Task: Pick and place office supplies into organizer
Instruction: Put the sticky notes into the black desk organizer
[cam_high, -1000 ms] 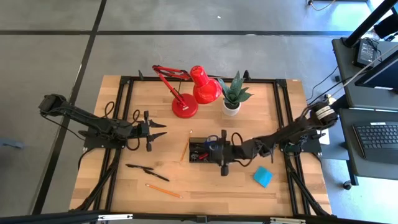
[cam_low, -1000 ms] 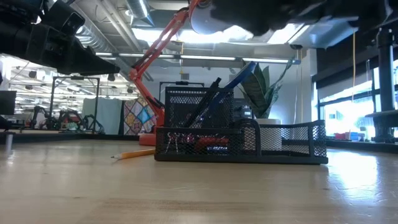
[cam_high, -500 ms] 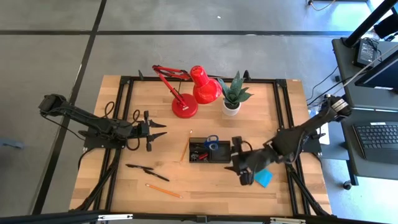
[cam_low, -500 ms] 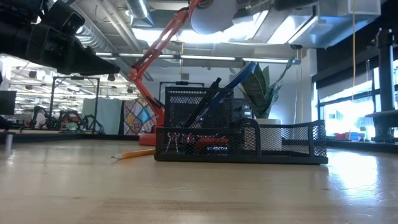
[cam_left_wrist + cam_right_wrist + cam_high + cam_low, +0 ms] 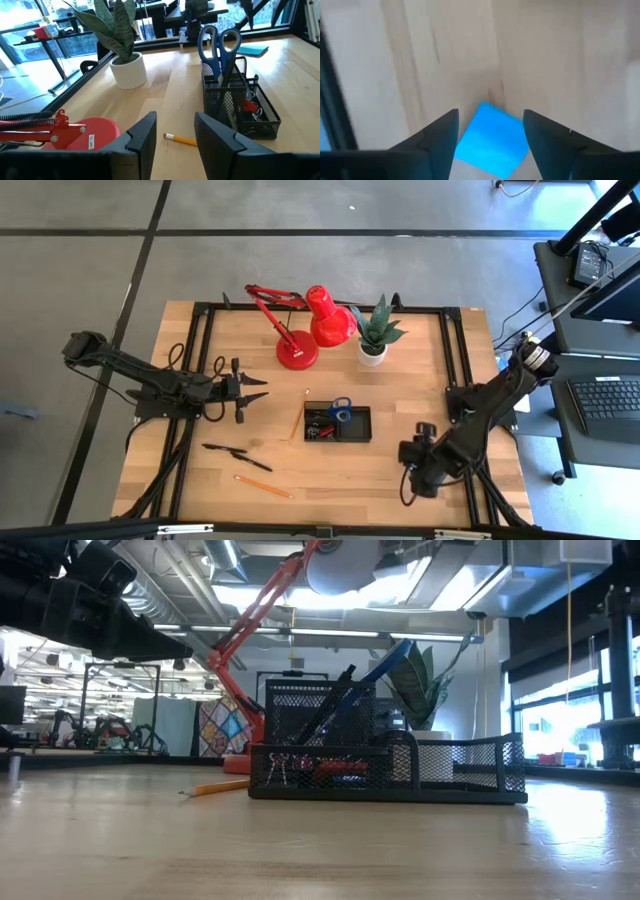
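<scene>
Right gripper (image 5: 490,131) partly open, empty, over blue note pad (image 5: 492,140) near tabletop's front right corner; descend square, straddle edges; left gripper (image 5: 243,390) open, idle, left edge

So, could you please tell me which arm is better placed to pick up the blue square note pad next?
The right: its gripper hangs directly over the blue square note pad with jaws open astride it, while the left gripper waits across the table beyond the black mesh organizer.
</scene>
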Action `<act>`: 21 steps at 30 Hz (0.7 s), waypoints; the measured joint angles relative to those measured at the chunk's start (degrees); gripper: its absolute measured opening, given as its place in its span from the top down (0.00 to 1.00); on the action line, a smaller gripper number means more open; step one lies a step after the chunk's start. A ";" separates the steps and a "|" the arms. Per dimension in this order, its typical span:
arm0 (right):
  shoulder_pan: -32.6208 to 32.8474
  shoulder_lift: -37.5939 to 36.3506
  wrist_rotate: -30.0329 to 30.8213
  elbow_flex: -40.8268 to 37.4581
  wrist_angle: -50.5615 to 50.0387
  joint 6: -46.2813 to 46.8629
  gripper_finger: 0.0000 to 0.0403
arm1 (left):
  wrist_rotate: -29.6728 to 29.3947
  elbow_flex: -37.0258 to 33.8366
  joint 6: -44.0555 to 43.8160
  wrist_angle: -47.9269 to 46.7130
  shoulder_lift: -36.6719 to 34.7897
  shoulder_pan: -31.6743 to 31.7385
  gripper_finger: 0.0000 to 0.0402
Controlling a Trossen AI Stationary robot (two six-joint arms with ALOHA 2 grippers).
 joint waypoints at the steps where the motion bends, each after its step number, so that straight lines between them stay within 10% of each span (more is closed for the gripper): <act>1: 0.45 -0.02 -0.43 -1.64 1.03 1.87 0.44 | 0.00 0.00 -0.49 -0.01 0.00 0.00 0.68; 9: 1.72 0.02 -3.21 -12.40 9.18 5.48 0.44 | 1.43 0.00 -2.85 0.04 0.00 0.02 0.68; 16: 1.72 0.03 -8.21 -14.23 9.53 7.00 0.44 | 20.44 0.00 -5.35 0.15 0.00 -0.04 0.68; 21: 1.69 0.59 -6.86 -14.23 10.56 6.82 0.44 | 22.42 0.00 -6.30 0.54 0.01 -2.60 0.68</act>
